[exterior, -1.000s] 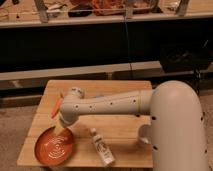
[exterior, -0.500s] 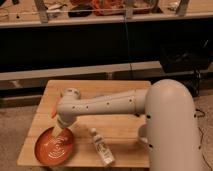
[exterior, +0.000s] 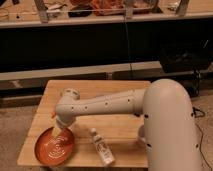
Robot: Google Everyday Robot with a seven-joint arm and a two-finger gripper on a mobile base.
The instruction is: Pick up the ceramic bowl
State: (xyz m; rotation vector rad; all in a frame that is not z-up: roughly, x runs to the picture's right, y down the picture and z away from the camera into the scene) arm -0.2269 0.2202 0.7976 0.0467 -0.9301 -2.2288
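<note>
Ceramic bowl (exterior: 54,147) sits flat on the wooden worktop (exterior: 115,90), front-left corner, close to the near edge. Orange-red, pale rings inside, nothing in it.

Arm (exterior: 105,105) reaches across the worktop from the right, wrist bent down at the left end. Hand (exterior: 61,130) hangs over the far rim of the bowl, pointing down into it. Hand is open, nothing gripped. Can't tell whether the fingertips touch the rim or sit just above it.

Small white bottle (exterior: 101,147) lies on its side just right of the bowl, apart from it, cap end pointing away from the near edge. Hand is clear of the bottle.
</note>
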